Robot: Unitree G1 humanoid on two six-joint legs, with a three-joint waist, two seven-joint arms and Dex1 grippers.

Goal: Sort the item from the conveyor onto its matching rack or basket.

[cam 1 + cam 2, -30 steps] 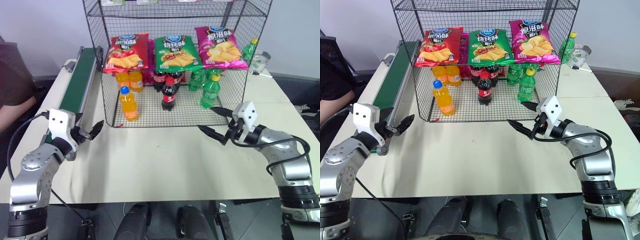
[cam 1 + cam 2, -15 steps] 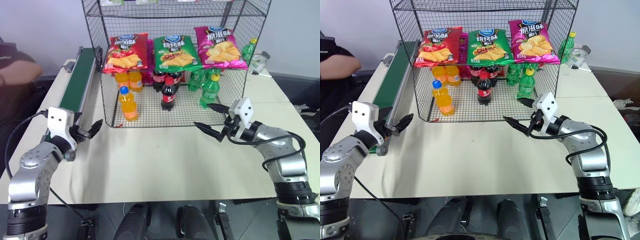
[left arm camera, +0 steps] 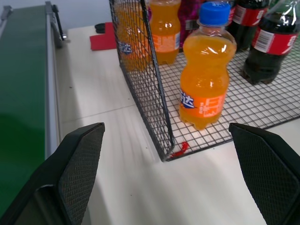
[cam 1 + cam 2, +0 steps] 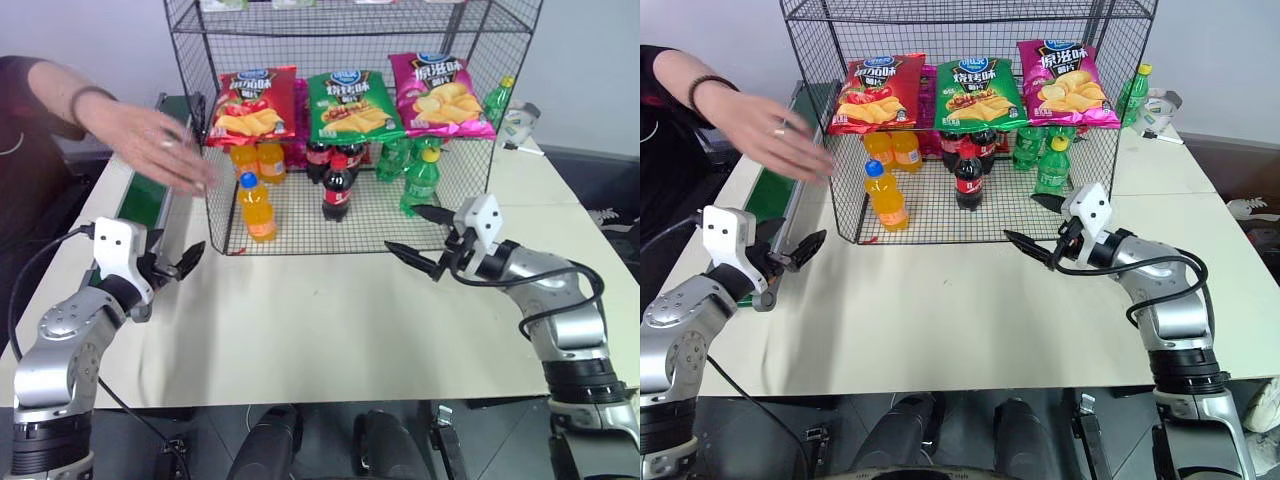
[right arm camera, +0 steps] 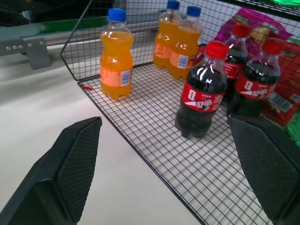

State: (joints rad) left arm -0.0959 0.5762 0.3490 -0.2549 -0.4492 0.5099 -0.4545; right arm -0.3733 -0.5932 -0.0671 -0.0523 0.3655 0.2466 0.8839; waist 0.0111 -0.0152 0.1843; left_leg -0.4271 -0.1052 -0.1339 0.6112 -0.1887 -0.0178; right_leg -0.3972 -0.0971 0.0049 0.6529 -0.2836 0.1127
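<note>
Both the left gripper (image 4: 178,262) and right gripper (image 4: 418,234) stand spread and empty; ahead of them, cage mesh (image 4: 215,190) partly veils an orange soda bottle (image 4: 256,208) further back.

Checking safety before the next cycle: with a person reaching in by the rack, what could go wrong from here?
1. A person's hand reaches over the conveyor toward the rack, just ahead of the open left gripper; any forward move there might strike it.
2. The orange soda bottle stands close to the rack's front edge; a bump could tip it out.
3. The open right gripper hovers at the rack's front, so its fingers may snag the mesh.
</note>
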